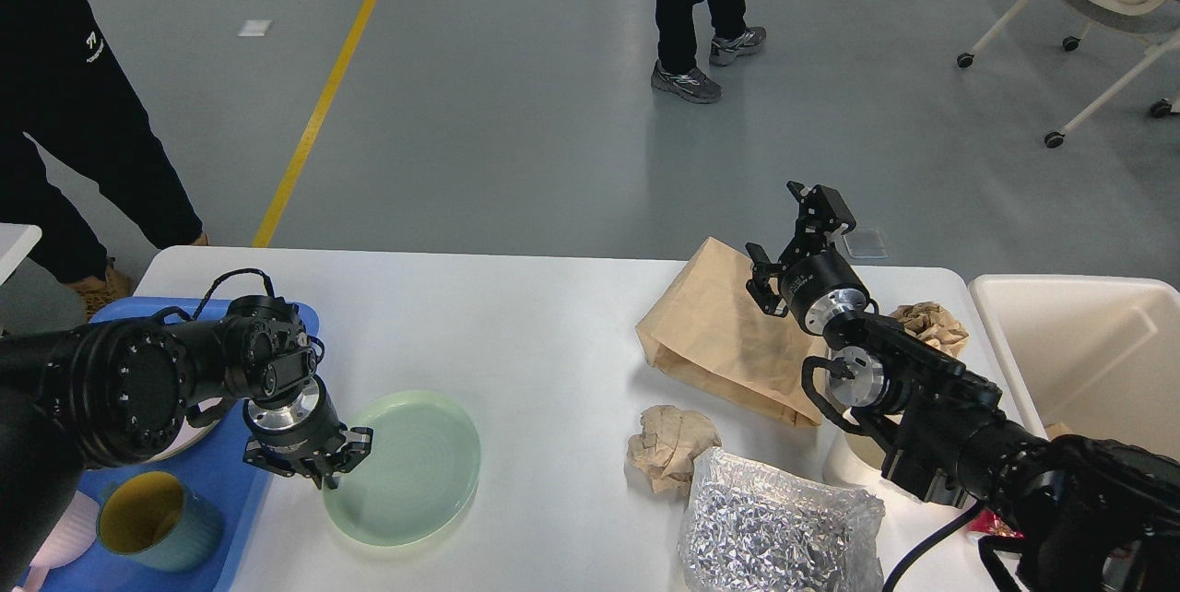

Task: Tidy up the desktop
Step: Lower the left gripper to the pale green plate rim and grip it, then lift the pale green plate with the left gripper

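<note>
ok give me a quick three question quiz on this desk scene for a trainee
1. True or false: the green plate sits inside the blue tray.
2. Which gripper is lower, by the plate's edge: left or right?
3. Multiple choice: the brown paper bag is (a) standing upright, (b) lying flat on the desktop, (c) inside the cream bin.

Key: 1 false, it rests on the desktop beside the tray. 2 left. 3 b.

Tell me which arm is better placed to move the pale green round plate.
Probably the left: the left gripper hangs at the rim of the pale green round plate, while the right gripper is raised over the brown paper bag.
</note>
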Controlling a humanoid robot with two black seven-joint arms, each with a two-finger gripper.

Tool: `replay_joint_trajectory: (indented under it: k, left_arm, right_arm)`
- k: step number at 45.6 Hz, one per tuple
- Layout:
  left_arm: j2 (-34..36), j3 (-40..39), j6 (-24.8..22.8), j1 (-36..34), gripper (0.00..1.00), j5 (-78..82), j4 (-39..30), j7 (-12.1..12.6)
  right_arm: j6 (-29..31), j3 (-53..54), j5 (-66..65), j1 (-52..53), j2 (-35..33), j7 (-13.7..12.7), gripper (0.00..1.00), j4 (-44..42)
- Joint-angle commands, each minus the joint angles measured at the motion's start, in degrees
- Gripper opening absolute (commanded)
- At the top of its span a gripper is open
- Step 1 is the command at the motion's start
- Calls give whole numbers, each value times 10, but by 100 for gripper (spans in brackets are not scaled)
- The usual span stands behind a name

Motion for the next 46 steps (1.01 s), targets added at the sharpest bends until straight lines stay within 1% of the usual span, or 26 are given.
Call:
replay_joint_trajectory:
  k: [1,12,33,40,46]
  left_arm:
    - [8,0,0,-6,0,-1,0,1]
    - [45,-2,-35,-65,0,-3,-1,0]
    - [52,0,-120,-189,0,-3,-4,0]
    - [79,0,-120,-256,0,-2,-5,0]
    - [99,0,-120,-329,0,-2,-7,-4]
  right_arm:
    - [0,0,0,0,0,0,100,0]
    - [0,0,0,0,0,0,100,0]
    - [0,0,0,0,0,0,100,0]
    - [0,0,0,0,0,0,100,0]
    - [0,0,0,0,0,0,100,0]
